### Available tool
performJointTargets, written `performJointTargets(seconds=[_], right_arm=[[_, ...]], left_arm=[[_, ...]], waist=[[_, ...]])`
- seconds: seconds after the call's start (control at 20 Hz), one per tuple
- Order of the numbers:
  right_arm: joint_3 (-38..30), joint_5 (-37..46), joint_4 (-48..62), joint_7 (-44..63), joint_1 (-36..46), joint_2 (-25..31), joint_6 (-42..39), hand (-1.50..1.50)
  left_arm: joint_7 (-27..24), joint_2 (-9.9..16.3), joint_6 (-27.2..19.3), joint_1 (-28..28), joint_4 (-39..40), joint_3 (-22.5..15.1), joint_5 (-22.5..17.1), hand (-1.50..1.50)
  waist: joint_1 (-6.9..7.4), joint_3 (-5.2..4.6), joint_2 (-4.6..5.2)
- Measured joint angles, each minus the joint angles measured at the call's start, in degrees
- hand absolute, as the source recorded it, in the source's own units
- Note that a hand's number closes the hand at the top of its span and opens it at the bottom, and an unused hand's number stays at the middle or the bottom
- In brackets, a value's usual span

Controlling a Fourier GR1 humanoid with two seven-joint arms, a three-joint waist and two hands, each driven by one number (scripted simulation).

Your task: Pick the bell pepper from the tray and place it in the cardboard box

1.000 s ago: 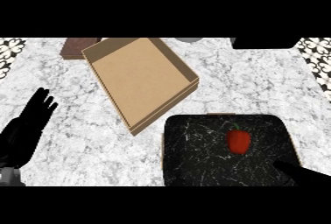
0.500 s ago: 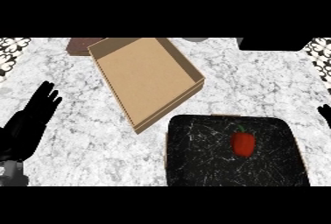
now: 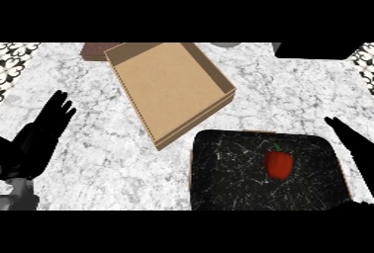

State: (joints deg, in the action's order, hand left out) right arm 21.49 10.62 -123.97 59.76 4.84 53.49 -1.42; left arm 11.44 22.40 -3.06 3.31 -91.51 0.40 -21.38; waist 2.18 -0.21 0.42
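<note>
A red pepper with a green stem lies inside the black tray, right of the tray's middle and touched by neither hand. The tray sits on the marble counter at the lower right, and nothing else is in it. The box, open at the top and lying at a slant, sits up and to the left of the tray; its near corner comes just beside the tray's upper left edge (its brown floor is bare). The left hand rests open at the left edge, fingers straight and pointing up. The right hand shows at the right edge by the tray's right side, fingers straight, holding nothing.
</note>
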Motion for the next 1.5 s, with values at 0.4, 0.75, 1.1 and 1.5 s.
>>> performJointTargets(seconds=[0.4, 0.75, 1.1, 1.5], right_arm=[[4.84, -0.75, 5.67, 4.21, 8.0, -7.09, -3.76, -1.5], [6.81, 2.19, 10.51, 3.89, 9.77, -12.39, -5.44, -1.5], [6.79, 7.81, 12.9, 2.22, 9.55, -17.74, -6.88, -1.5], [6.82, 12.12, 15.76, 1.47, 10.46, -21.13, -9.55, -1.5]], left_arm=[[0.96, -0.59, 0.18, -0.35, -0.23, 1.49, 0.13, 0.0], [1.29, -1.02, 0.74, -2.07, -1.49, 2.68, 0.96, 0.0], [1.03, -2.57, 1.77, -1.15, -0.4, 3.78, 1.98, 0.0], [2.19, -2.66, 2.98, -2.38, -2.03, 5.37, 2.38, 0.0]], waist=[[-1.19, 0.11, -0.3], [-1.67, 0.17, -0.41], [-2.01, 0.2, -0.43], [-1.98, 0.19, -0.46]])
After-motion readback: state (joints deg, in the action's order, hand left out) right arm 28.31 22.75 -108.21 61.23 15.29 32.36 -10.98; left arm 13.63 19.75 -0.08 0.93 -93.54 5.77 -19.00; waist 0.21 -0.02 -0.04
